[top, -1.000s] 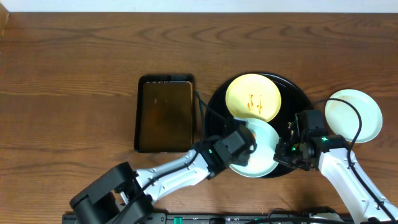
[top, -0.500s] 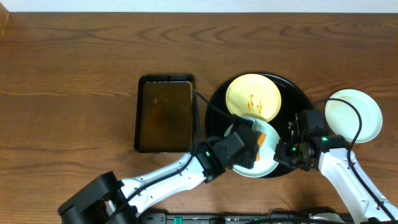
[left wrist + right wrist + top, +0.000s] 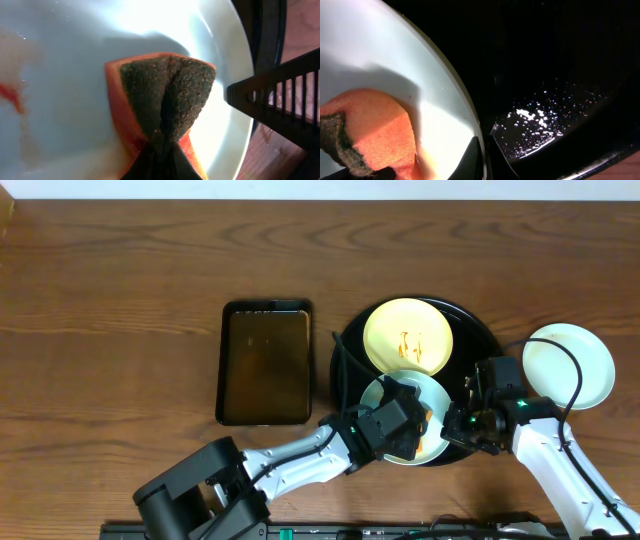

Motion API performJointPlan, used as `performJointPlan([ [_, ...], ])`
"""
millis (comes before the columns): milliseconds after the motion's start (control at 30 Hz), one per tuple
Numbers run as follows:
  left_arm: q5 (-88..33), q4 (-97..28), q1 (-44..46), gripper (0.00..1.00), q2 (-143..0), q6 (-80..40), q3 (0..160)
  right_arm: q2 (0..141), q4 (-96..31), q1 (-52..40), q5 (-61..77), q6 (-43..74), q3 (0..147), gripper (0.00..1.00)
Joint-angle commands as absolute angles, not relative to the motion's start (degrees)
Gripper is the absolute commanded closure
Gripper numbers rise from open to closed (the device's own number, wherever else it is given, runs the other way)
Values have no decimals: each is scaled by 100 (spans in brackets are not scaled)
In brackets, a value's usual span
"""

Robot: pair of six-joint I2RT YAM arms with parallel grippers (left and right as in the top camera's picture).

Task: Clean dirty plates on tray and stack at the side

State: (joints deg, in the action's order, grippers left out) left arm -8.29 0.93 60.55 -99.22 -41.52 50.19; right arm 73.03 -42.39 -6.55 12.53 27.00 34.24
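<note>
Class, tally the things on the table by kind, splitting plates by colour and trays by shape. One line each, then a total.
Round black tray: 1
Rectangular dark tray: 1
Pale yellow plate: 1
Mint-green plates: 2 (mint-green plate on the round tray; mint-green plate off it)
Sponge: 1
Total: 6

Rectangular tray (image 3: 265, 364): dark, glossy, with a raised rim; its long sides run away from the robot.
Liquid (image 3: 266, 355): brownish, thin, covering the rectangular tray's floor.
Sponge (image 3: 160, 100): orange with a dark green scouring face, folded in two; right of the rectangular tray, nearer the robot.
Wall strip (image 3: 320, 188): white band beyond the rectangular tray, at the far edge.
</note>
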Motion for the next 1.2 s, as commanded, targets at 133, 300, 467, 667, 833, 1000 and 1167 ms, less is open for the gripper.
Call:
performJointPlan([
  [133, 12, -143, 5544, 92, -9994, -3900, 5076, 7330, -4283, -722, 1247, 2781, 3393, 99],
  [300, 8, -167, 5116, 92, -9955, -3905, 5076, 7330, -4292, -722, 1247, 2781, 3395, 99],
  [467, 5, -252, 4888, 92, -9933, -3795, 5076, 7330, -4292, -722, 1247, 2781, 3393, 99],
  [667, 10, -563, 4716, 93, -9255, -3640, 5078, 7330, -4311, -722, 1243, 2779, 3393, 99],
  [833, 290, -1328, 4362, 93, -8311, -3579, 5078, 7330, -4244, -722, 1208, 2779, 3395, 99],
  [1000, 287, -2287, 3621, 93, -7721, -3522, 5076, 7330, -4018, -722, 1232, 2714, 3395, 99],
  [1167, 287, -2716, 2982, 93, -7714, -3173, 5074, 7330, -3736, -722, 1433, 2469, 3395, 99],
])
